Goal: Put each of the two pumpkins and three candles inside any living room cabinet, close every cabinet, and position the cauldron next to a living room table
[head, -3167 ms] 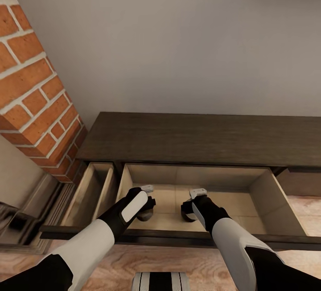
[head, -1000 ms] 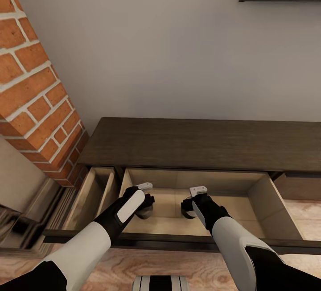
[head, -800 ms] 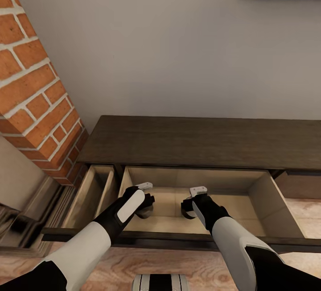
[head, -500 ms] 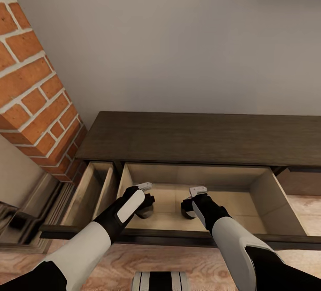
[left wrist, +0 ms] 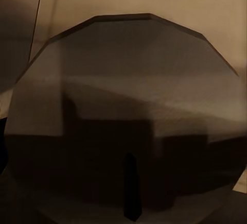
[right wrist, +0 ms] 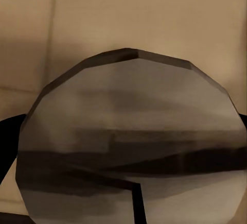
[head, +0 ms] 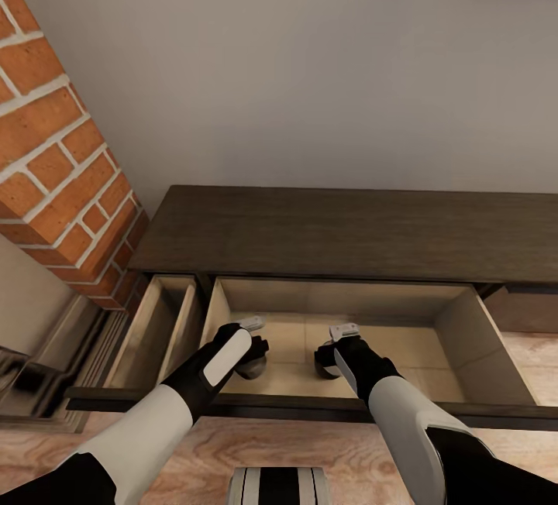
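Observation:
The dark-brown cabinet (head: 341,234) stands against the wall with its wide drawer (head: 488,342) pulled out, tan inside. Both my arms reach down into that drawer. My left gripper (head: 252,363) is shut around a grey-cream candle (head: 256,369) just above the drawer floor; the left wrist view has this candle (left wrist: 123,105) very close, wick toward the camera. My right gripper (head: 325,364) is shut on a second candle (head: 322,369), whose top (right wrist: 128,121) and wick show in the right wrist view. The pumpkins and the cauldron are out of view.
A narrower drawer (head: 155,327) stands open to the left of the wide one. A red brick column (head: 54,172) rises at the left, with a dark hearth edge (head: 31,389) below it. Wood floor (head: 310,451) lies in front of the cabinet.
The whole picture has shifted slightly, so the camera moved; the dark object at the upper right has left the view. Both arms and candles keep the same pose in the drawer.

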Tool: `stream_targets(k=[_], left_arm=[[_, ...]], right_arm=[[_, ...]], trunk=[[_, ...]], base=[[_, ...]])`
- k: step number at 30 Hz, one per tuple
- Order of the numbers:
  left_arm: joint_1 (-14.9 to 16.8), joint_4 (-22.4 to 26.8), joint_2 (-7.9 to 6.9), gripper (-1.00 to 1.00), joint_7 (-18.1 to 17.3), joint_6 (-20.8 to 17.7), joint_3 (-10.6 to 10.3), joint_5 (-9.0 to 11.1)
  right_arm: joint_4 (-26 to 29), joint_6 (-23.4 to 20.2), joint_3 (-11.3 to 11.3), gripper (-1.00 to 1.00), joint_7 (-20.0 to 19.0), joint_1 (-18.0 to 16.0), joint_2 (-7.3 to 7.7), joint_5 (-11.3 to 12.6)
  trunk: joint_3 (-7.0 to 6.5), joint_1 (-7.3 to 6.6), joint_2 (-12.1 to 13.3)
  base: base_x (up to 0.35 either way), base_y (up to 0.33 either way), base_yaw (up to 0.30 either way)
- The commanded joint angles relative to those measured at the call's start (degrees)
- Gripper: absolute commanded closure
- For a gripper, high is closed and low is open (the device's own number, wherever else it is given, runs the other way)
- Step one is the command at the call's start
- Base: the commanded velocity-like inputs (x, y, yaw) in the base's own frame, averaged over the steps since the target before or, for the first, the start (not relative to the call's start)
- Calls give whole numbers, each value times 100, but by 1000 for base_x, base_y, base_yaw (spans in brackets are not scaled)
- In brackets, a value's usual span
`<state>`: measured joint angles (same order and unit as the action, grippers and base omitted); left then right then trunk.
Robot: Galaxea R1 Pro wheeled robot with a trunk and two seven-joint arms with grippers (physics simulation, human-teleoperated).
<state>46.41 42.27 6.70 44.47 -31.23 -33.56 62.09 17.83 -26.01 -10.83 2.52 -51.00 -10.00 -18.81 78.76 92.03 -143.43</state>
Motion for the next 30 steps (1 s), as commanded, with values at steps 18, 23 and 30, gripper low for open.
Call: stream_targets(k=[18, 23, 30], left_arm=[[0, 0, 4, 100, -9, 1, 99, -4], [0, 1, 5, 100, -9, 2, 101, -1], [0, 0, 6, 100, -9, -6, 104, 2]], right_arm=[[-17, 0, -7, 100, 6, 9, 0, 7], [-28, 0, -7, 100, 3, 11, 0, 6], [-68, 1, -7, 100, 3, 8, 0, 2]], trunk=[[1, 1, 0], [1, 1, 0], [45, 6, -2]], base=[[0, 0, 0], [0, 0, 0], [0, 0, 0]])
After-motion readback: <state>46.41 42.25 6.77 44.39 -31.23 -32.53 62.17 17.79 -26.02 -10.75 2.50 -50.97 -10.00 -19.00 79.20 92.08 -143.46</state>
